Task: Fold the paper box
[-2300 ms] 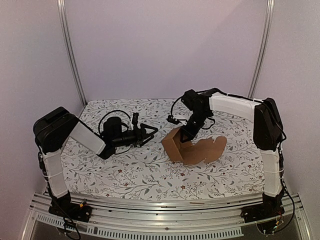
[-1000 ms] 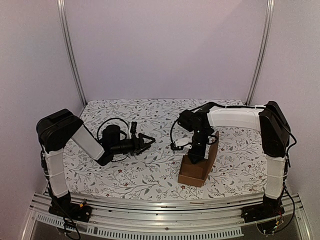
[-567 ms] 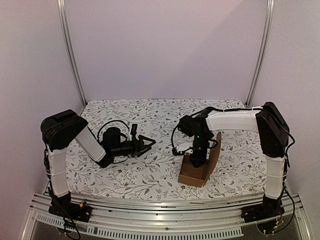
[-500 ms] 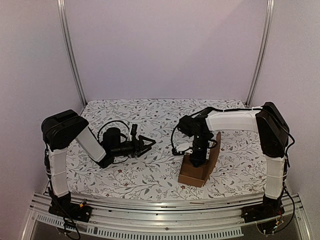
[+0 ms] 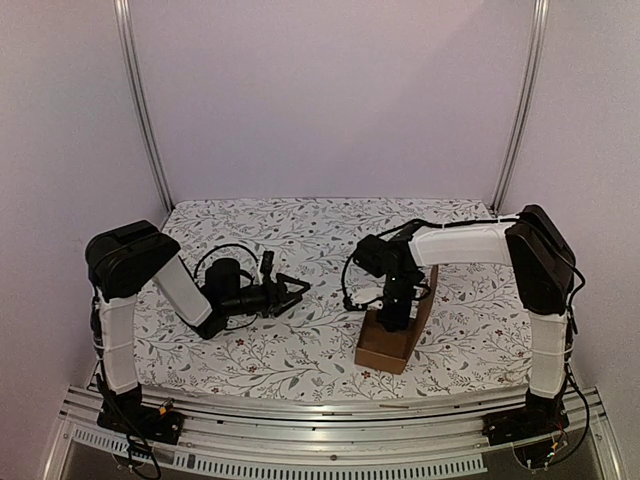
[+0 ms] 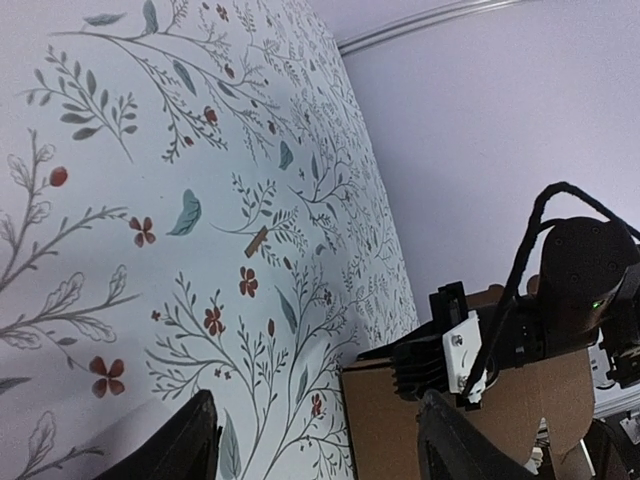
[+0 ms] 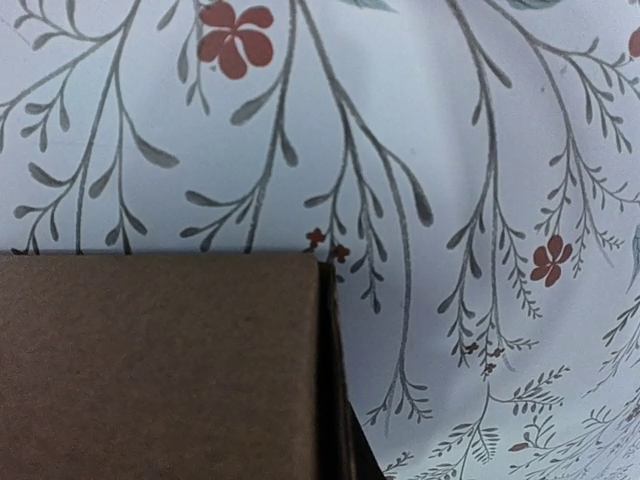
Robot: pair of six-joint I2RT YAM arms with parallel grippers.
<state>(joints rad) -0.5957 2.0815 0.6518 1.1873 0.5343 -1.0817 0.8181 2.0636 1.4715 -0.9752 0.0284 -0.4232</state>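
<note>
Now pressed together, right fingers (image 5: 393, 312) inside paper box (image 5: 383, 347), near right on worktop (image 5: 300, 352); left fingers (image 6: 190, 445) spread, well apart leftward.

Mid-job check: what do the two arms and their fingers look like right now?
Both arms, left arm and right arm, wear white sleeves between bulky black joints. Black cables loop at the wrists. The fingers are black and tapered. Small white specks show on the right wrist.
</note>
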